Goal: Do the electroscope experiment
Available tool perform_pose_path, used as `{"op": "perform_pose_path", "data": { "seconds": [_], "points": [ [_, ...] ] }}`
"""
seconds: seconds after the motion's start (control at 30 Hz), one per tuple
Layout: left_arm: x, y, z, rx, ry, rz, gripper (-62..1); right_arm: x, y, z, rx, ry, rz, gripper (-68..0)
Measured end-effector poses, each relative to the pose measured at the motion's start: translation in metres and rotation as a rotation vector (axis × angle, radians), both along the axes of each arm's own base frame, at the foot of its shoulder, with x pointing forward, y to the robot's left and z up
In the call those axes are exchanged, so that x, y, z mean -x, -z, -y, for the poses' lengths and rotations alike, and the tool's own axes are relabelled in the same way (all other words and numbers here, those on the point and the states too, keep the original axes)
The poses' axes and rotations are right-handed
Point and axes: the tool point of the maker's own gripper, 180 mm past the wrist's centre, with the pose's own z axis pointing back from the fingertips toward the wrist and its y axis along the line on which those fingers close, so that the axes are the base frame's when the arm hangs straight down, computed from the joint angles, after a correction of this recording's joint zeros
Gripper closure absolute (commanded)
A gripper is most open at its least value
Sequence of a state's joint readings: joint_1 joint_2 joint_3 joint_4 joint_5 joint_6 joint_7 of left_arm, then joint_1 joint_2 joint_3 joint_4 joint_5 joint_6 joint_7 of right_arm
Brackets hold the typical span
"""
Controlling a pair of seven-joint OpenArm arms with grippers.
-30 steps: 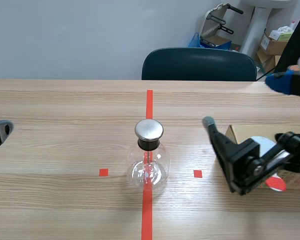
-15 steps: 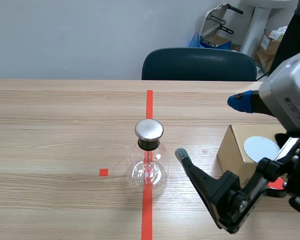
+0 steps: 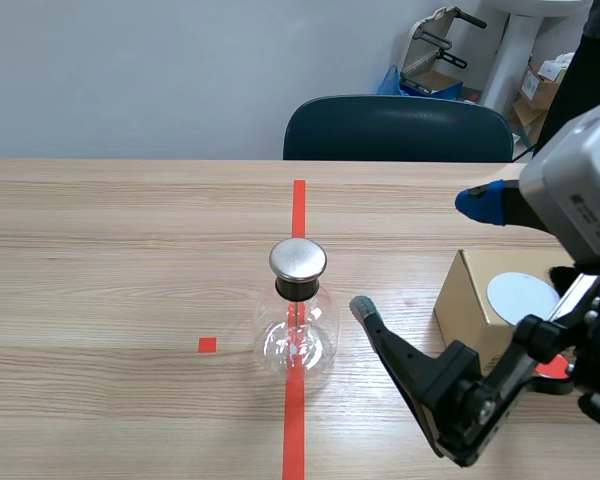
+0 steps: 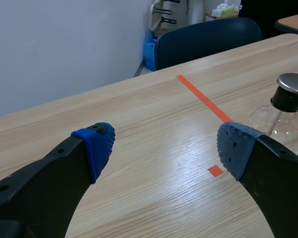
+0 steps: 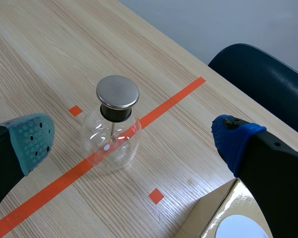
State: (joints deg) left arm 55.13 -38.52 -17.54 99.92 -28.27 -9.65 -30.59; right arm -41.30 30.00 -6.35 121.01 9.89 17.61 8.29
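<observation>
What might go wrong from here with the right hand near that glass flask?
The open right hand has one finger low beside the clear round glass flask with the metal cap; a sideways swing might tip or crack it. Its arm also hangs over the brown cardboard box and might shove it.

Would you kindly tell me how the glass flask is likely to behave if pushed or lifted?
The flask looks like thin clear glass, so probably fragile and slippery to squeeze. Its round bulb carries a wide metal cap on a narrow neck, so a push near the cap may tip it, and it might then roll.
</observation>
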Motion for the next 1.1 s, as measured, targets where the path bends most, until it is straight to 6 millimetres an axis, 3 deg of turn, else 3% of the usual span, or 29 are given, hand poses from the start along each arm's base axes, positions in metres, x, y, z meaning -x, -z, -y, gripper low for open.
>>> {"op": "perform_pose_path", "data": {
  "seconds": [1.1],
  "points": [
    [-0.0006, -0.0011, -0.0019, 0.027, -0.03, 0.01, -45.0, 0.0, 0.0007, 0.0002, 0.003, 0.001, -0.003, -67.9]
  ]
}}
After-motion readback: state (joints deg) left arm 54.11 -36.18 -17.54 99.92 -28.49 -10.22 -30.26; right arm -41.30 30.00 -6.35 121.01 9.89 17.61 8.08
